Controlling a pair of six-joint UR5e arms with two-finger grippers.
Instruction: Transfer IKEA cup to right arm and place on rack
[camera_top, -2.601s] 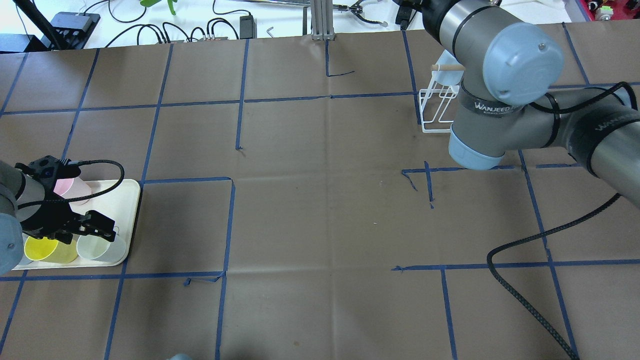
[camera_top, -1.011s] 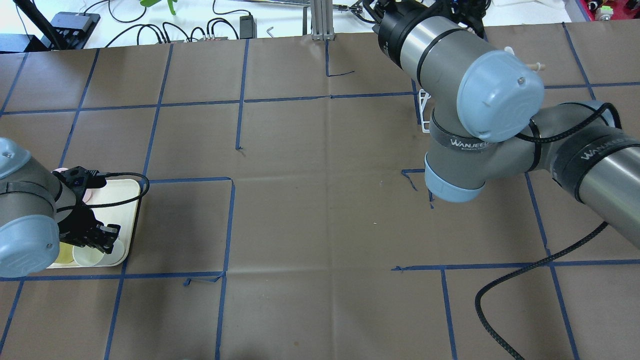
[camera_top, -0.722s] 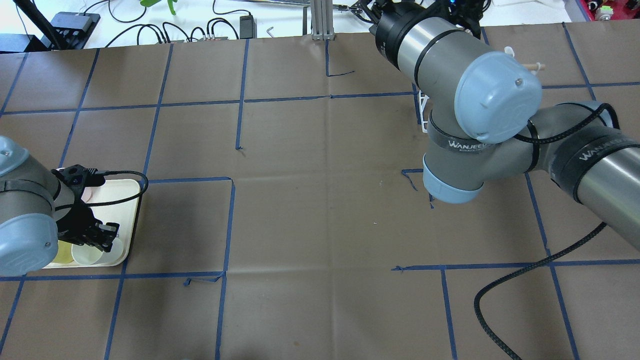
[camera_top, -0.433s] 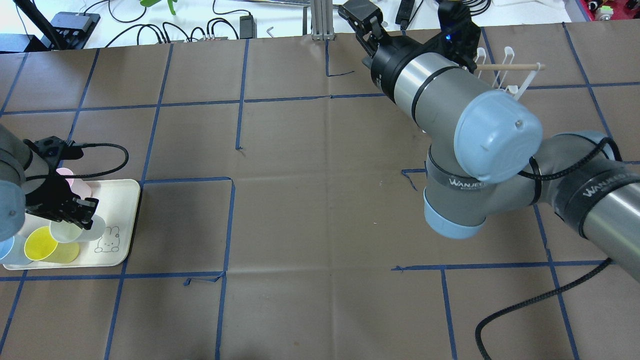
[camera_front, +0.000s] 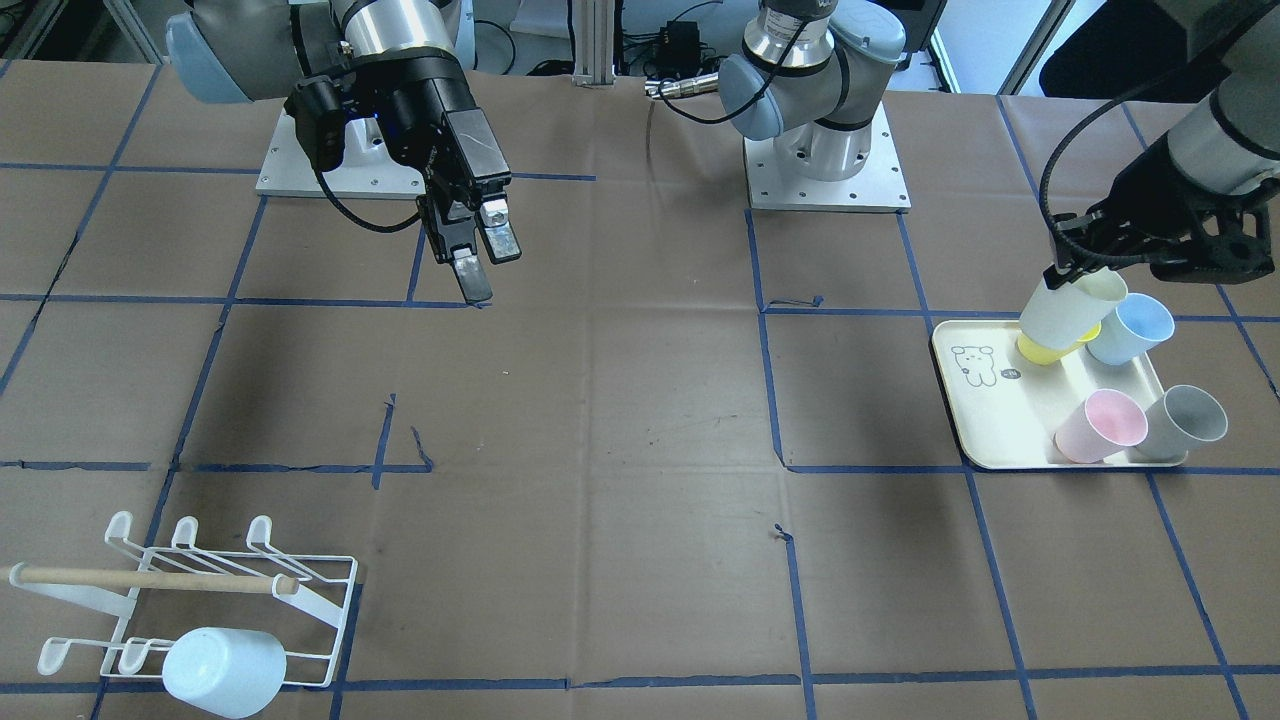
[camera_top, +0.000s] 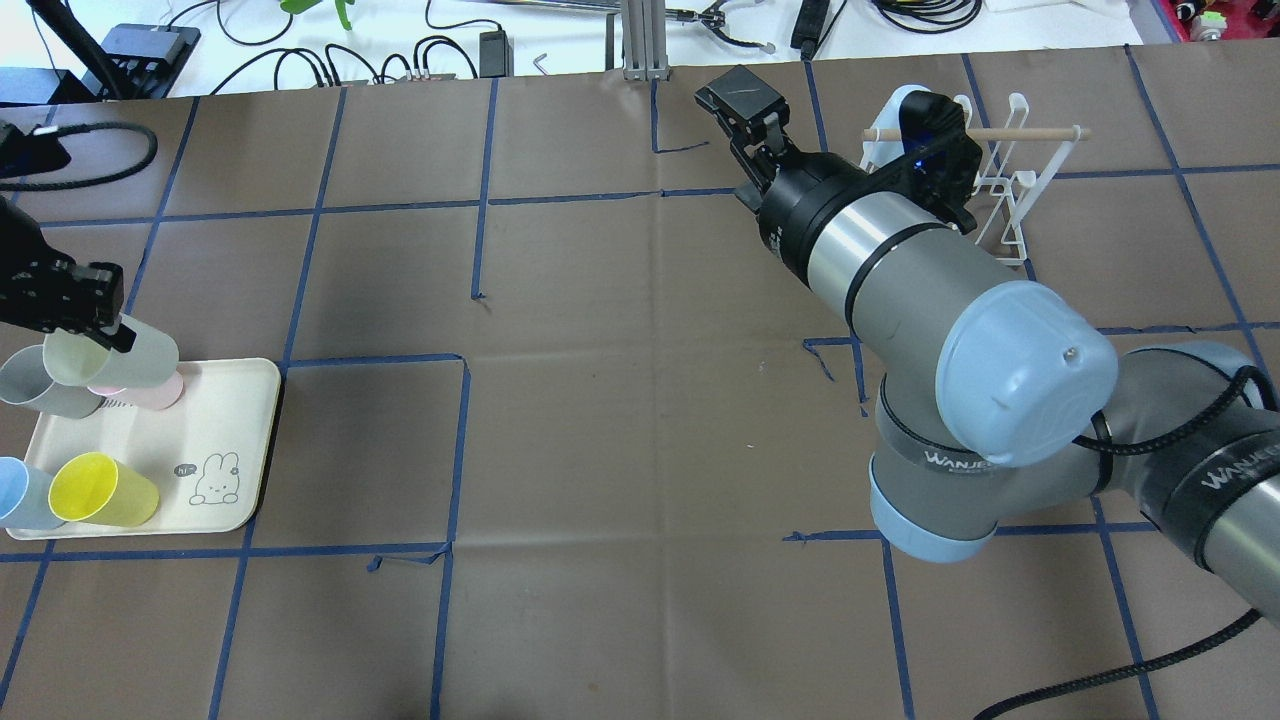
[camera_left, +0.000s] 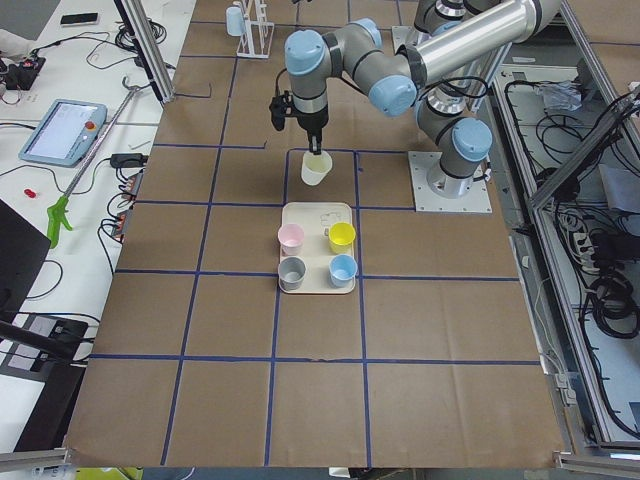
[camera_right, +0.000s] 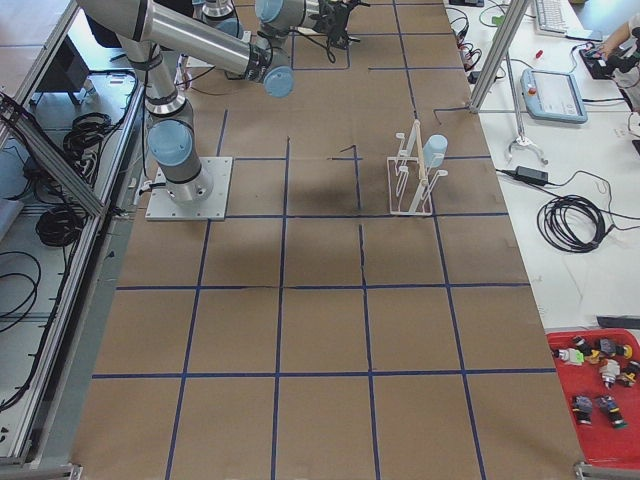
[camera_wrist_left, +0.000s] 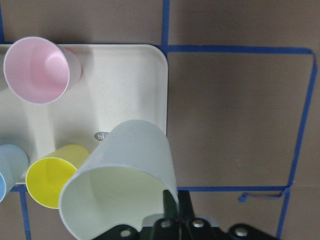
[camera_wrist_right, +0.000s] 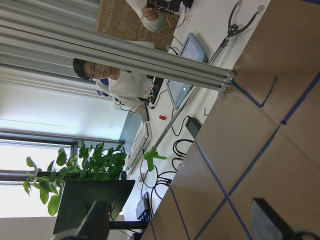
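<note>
Pale green plastic cup (camera_wrist_left: 120, 190), rim pinched by left gripper (camera_wrist_left: 175, 205) (plain in wrist and front views), slanted mouth-up over edge of cream tray (camera_wrist_left: 125, 85); right gripper (camera_front: 492, 276) with fingers apart.

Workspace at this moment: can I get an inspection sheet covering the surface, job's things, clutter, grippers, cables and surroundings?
Surface: brown paper table with a blue tape grid; no spills seen.
Job's things: pale green cup tilted and lifted off the tray; white wire rack on the robot's far right, bearing a light blue cup.
Clutter: cream tray holding a yellow cup, blue cup, pink cup and grey cup.
Grippers: left gripper shut on the pale green cup's rim; right gripper open, empty, above the table.
Cables: black cable loops at the left wrist.
Surroundings: bench strewn with wires beyond the table; a person at a bench.
</note>
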